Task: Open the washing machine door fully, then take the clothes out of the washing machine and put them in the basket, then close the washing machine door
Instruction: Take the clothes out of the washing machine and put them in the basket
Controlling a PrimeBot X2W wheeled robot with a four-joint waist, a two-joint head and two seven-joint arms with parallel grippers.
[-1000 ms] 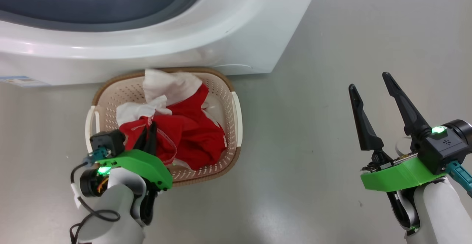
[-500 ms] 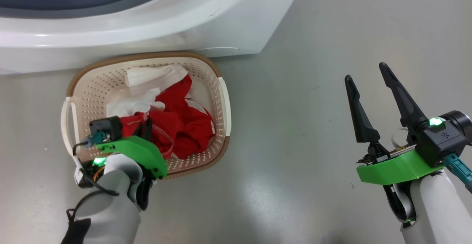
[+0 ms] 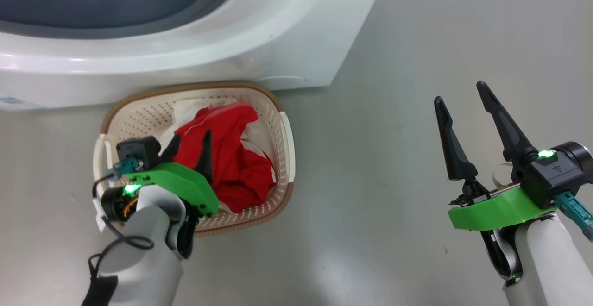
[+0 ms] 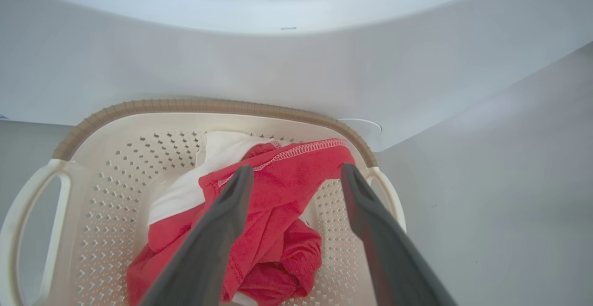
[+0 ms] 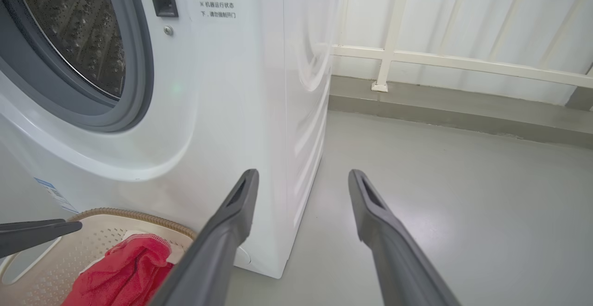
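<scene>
Grey floor point(image 3: 370, 204), head view: cream perforated plastic basket point(image 3: 134, 121) against the white front-loading washing machine point(image 3: 287, 33), red-and-white clothes point(image 3: 231, 167) inside. Left wrist: left end effector point(image 4: 296, 169) spread wide above them; lift clear, no snagging. Right wrist: right end effector point(image 5: 302, 172) wide, empty.

The left hand point(image 4: 296, 171) hangs over the basket point(image 4: 208, 107) with its two dark fingers point(image 4: 217, 232) spread wide. Below them a red garment point(image 4: 278, 204) with a pale stitched hem lies crumpled on a white cloth point(image 4: 217, 151) inside the cream, perforated walls. The basket's brown woven rim sits close against the white front of the washing machine point(image 4: 278, 65). Grey floor point(image 4: 509, 181) runs off to the right.
</scene>
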